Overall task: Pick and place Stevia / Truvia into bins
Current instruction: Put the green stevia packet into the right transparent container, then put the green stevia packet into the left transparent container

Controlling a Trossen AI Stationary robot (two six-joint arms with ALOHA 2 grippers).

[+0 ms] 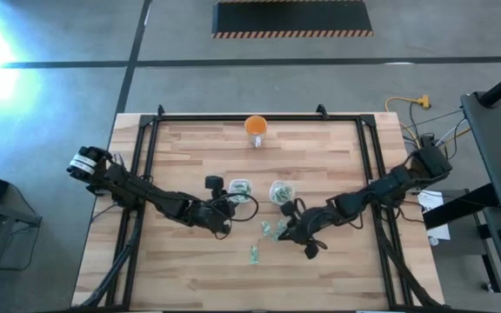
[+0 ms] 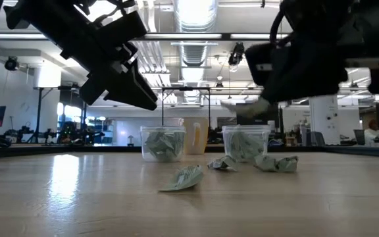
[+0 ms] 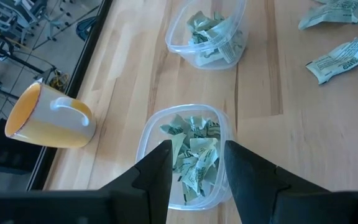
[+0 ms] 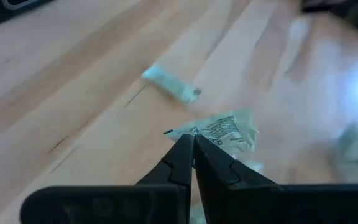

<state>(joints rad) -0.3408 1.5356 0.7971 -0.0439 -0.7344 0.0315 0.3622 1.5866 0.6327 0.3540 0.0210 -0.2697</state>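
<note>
Two clear bins stand mid-table, each holding several green-and-white sachets: the left bin (image 1: 240,187) (image 3: 191,155) and the right bin (image 1: 281,191) (image 3: 210,34). Loose sachets lie on the wood near the right gripper (image 1: 272,228) and closer to the near edge (image 1: 255,253) (image 4: 171,84). My left gripper (image 3: 196,168) (image 1: 220,213) hovers open over the left bin, touching nothing. My right gripper (image 4: 193,146) (image 1: 292,228) is beside the loose sachets, shut on one sachet (image 4: 225,130). My right gripper pinches a crumpled sachet by its near edge (image 4: 197,134) between the two fingertips. The rest of the sachet sticks out beyond the tips. In the low view the gripper is raised above the table (image 2: 262,105), so the sachet is lifted clear.
An orange cup (image 1: 256,127) (image 3: 48,118) stands near the table's far edge, behind the bins. Three loose sachets show in the low view in front of the bins (image 2: 183,179) (image 2: 222,162) (image 2: 278,162). Bare wood lies to the left, right and near sides.
</note>
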